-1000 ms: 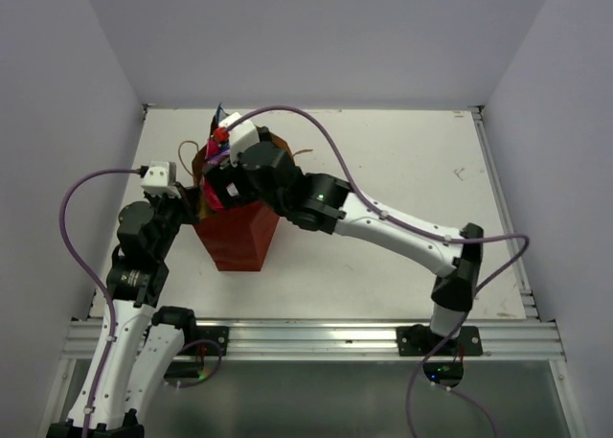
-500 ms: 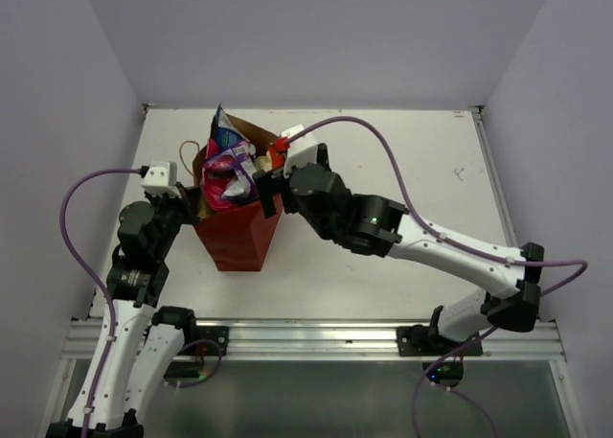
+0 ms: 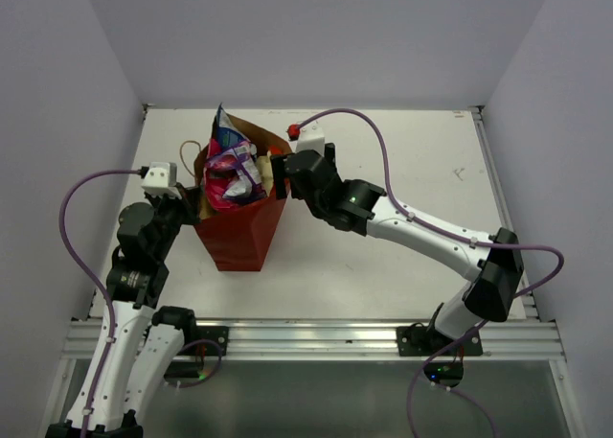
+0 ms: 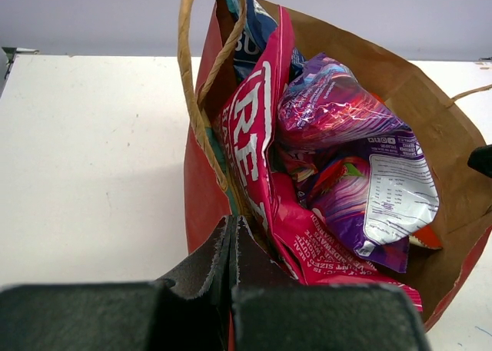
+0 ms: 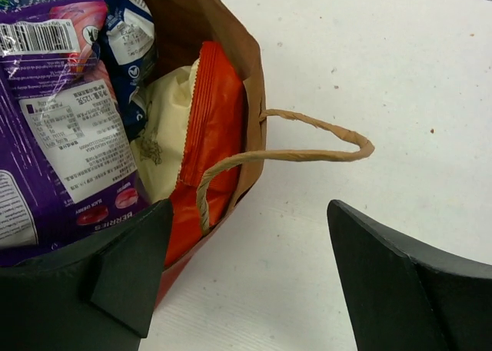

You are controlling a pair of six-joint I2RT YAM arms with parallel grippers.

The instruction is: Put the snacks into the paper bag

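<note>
Left gripper [image 4: 233, 228]: fingers pressed together on the near rim of the paper bag [image 4: 201, 205], just beside the near cord handle [image 4: 201, 97]. Right gripper [image 5: 250, 278]: jaws spread wide and holding nothing, hovering above the far cord handle [image 5: 307, 147] at the opposite rim. One bag, red outside and kraft brown inside, stands upright on the white table [image 3: 431, 150] between the two grippers. It holds five countable crinkled packets, some rising above the rim: pink-magenta packet [image 4: 257, 144], purple-silver packet [image 4: 361, 174], blue-white packet [image 4: 250, 28], tan packet [image 5: 165, 132], orange-red packet [image 5: 215, 128].
</note>
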